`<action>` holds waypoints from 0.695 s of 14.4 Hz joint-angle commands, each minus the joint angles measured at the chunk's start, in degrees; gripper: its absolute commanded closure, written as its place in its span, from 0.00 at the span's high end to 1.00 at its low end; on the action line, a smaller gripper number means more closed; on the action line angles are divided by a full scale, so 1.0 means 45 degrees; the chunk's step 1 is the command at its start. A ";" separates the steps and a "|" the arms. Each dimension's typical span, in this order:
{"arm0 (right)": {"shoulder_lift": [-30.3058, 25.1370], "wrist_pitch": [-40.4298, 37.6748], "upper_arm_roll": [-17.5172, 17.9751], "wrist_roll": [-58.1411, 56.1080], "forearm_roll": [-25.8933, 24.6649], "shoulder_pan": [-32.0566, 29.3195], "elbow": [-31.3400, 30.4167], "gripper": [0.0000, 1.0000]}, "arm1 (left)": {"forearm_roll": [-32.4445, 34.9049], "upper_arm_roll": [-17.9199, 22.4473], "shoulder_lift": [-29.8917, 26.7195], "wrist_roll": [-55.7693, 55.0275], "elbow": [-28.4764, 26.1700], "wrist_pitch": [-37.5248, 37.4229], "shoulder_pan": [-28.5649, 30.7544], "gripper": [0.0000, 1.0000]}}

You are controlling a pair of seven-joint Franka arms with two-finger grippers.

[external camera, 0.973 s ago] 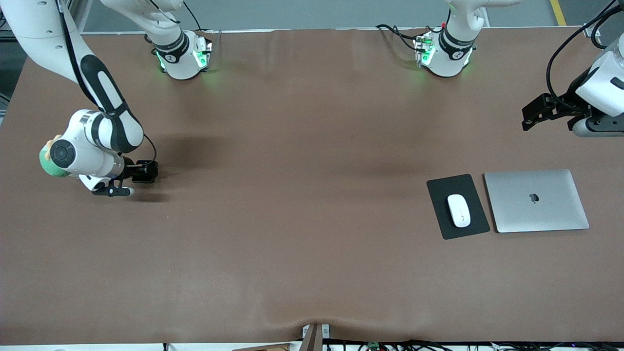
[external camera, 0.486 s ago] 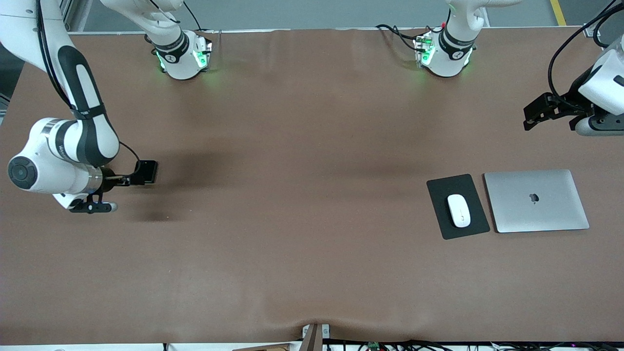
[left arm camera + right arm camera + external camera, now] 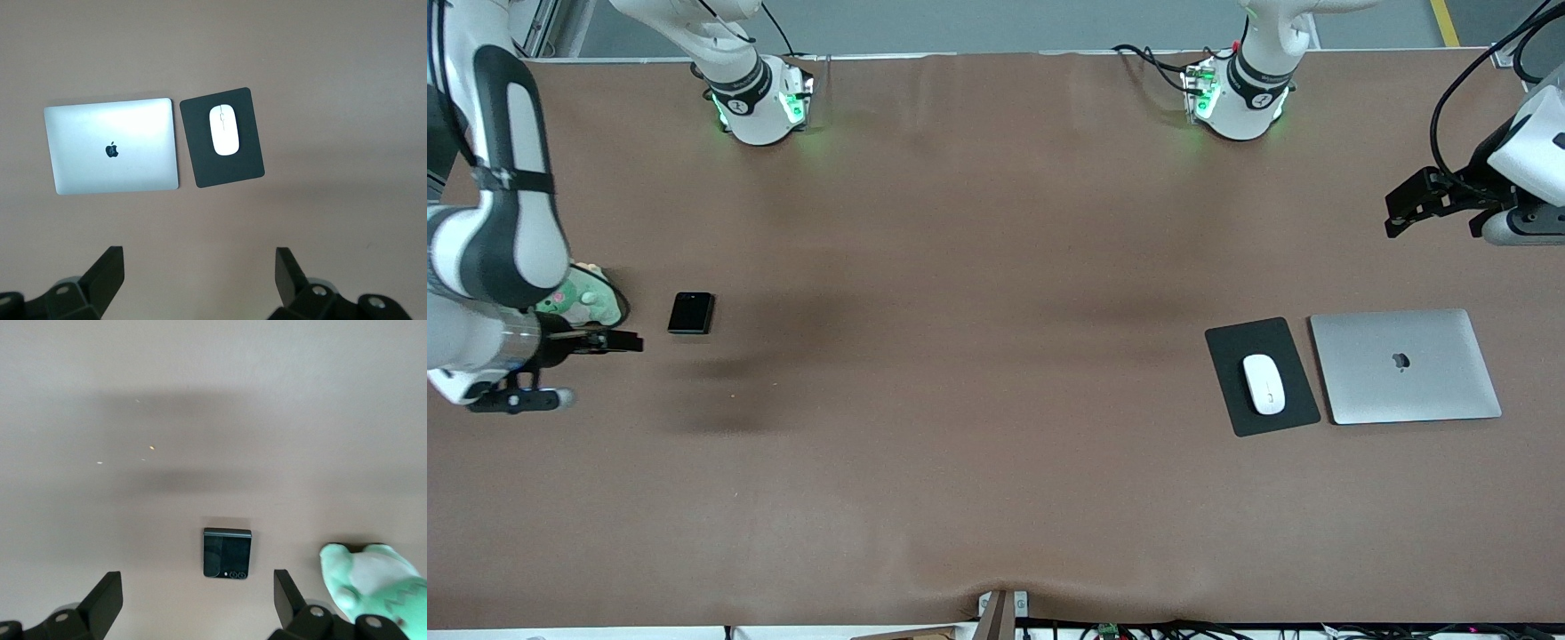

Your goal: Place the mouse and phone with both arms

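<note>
The black phone [image 3: 691, 313] lies flat on the table near the right arm's end. It also shows in the right wrist view [image 3: 227, 553]. My right gripper [image 3: 630, 341] is open and empty, well above the table beside the phone and apart from it; its jaws stand wide in the right wrist view [image 3: 197, 587]. The white mouse [image 3: 1264, 384] rests on a black pad [image 3: 1227, 347], and both show in the left wrist view, mouse [image 3: 224, 129] and pad [image 3: 227, 170]. My left gripper [image 3: 1398, 213] is open and empty, high over the table at the left arm's end [image 3: 199, 263].
A closed silver laptop [image 3: 1405, 365] lies beside the pad, toward the left arm's end, also in the left wrist view [image 3: 112, 145]. A green plush toy [image 3: 583, 302] sits close by the right gripper, also in the right wrist view [image 3: 373, 580].
My right gripper has drawn back from the phone toward the right arm's end, leaving the phone on the table and uncovering the plush toy. The left gripper has barely moved.
</note>
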 commanded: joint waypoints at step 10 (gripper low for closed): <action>-0.1140 -0.4045 0.0045 -0.0116 -0.0051 -0.0354 0.4425 1.00 | 0.0132 -0.0024 -0.0024 0.0230 0.0220 -0.0469 0.0061 1.00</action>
